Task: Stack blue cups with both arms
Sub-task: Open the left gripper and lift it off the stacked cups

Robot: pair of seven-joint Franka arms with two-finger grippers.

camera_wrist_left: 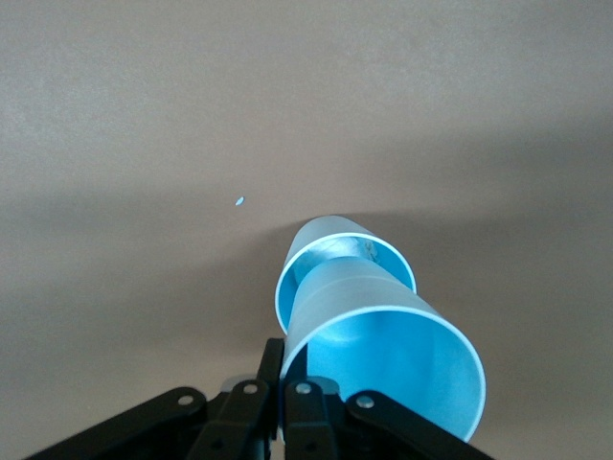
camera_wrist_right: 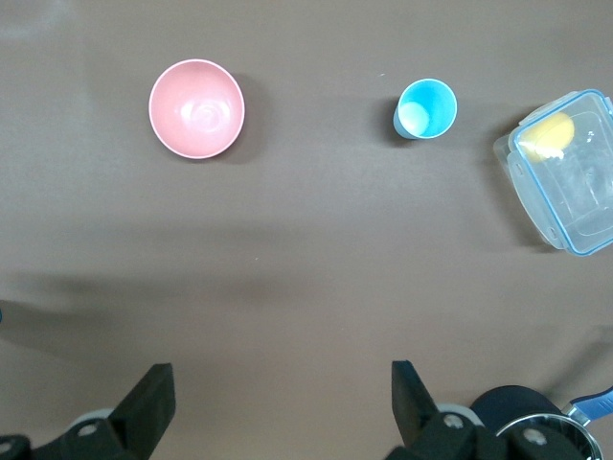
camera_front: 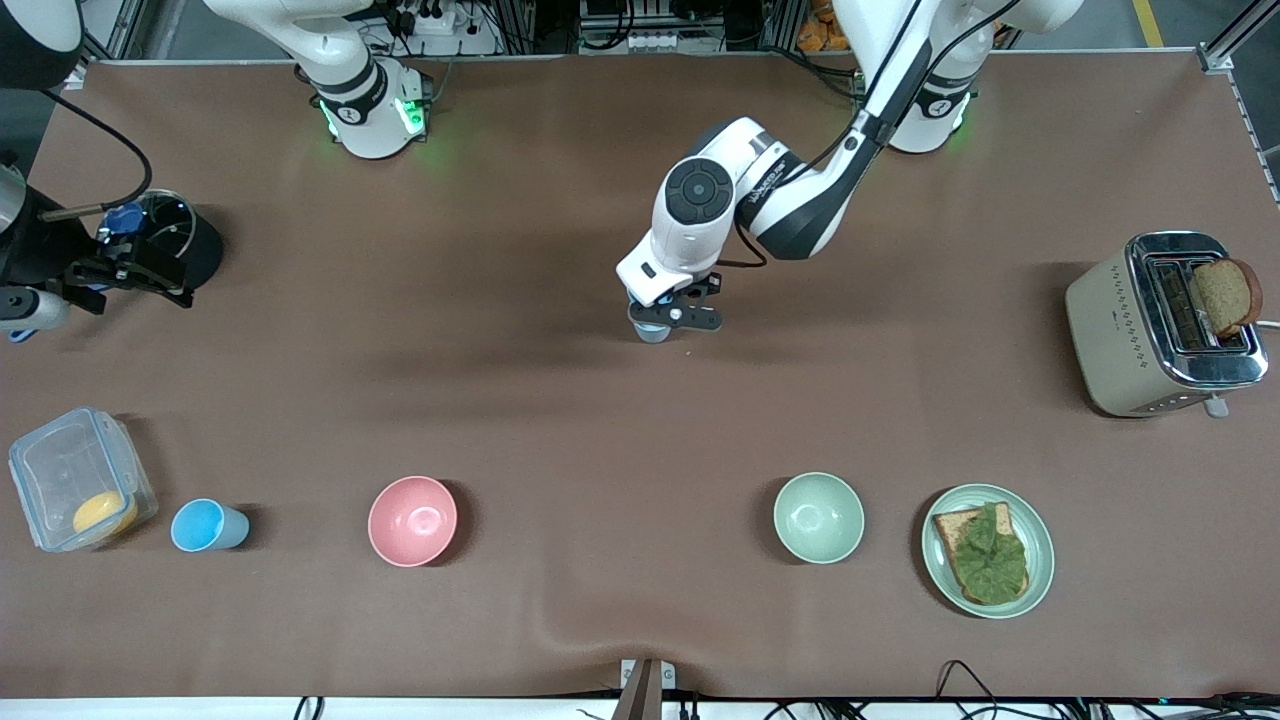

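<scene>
From the front you barely see the stacked blue cups (camera_front: 651, 331), since the left gripper (camera_front: 672, 316) sits right on top of them and only a sliver of bluish-grey pokes out underneath. In the left wrist view the nearer cup (camera_wrist_left: 383, 355) is partly hidden by the fingers. The right gripper (camera_front: 130, 272) is half out of the front view at the counter's edge (camera_front: 20, 380), wrist cropped. The clear container (camera_wrist_right: 565, 168) runs off the right wrist view.

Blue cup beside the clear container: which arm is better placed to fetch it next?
Right. The right tool hangs open over that end, with the blue cup in its wrist view; the left tool is shut on another cup mid-table.
</scene>
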